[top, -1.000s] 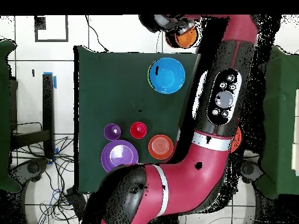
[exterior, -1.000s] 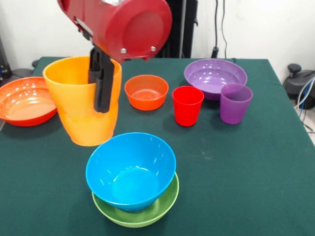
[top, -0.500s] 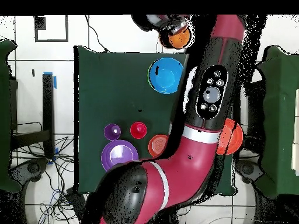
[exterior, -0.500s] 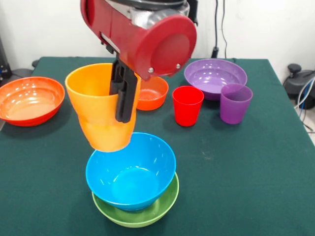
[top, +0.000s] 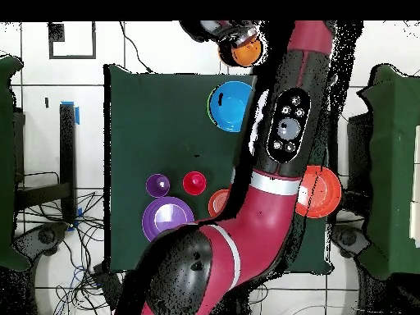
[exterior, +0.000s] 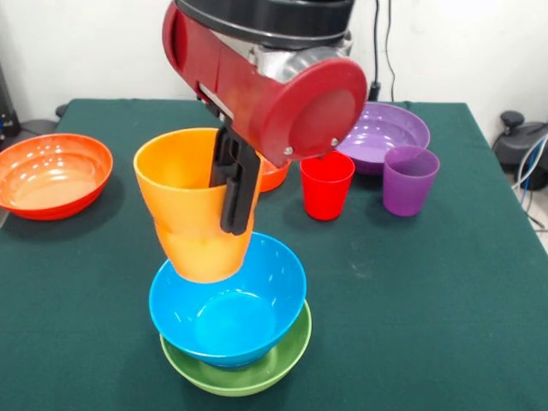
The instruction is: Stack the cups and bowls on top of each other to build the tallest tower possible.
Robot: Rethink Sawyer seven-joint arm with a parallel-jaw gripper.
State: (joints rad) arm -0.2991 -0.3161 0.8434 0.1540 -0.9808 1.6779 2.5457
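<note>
My gripper (exterior: 229, 204) is shut on the wall of the orange cup (exterior: 195, 205), with one black finger (exterior: 235, 193) outside the cup and the other inside. The cup hangs upright and slightly tilted, its base over the left rim of the light blue bowl (exterior: 229, 301). That bowl sits nested in the lime green bowl (exterior: 244, 375) at the table's front. From above, the orange cup (top: 244, 51) shows beyond the light blue bowl (top: 230, 105). The red cup (exterior: 326, 183) and purple cup (exterior: 409, 178) stand upright at the right.
A wide orange-red bowl (exterior: 50, 173) sits at the left edge. The purple bowl (exterior: 390, 128) is behind the two cups. A small orange bowl (exterior: 276, 175) is mostly hidden behind the arm (exterior: 274, 86). The arm (top: 283, 135) crosses the table's right side in the overhead view.
The arm has carried the orange cup to the right in the front view and lower, from beside the nested bowls to over the light blue bowl's rim.
</note>
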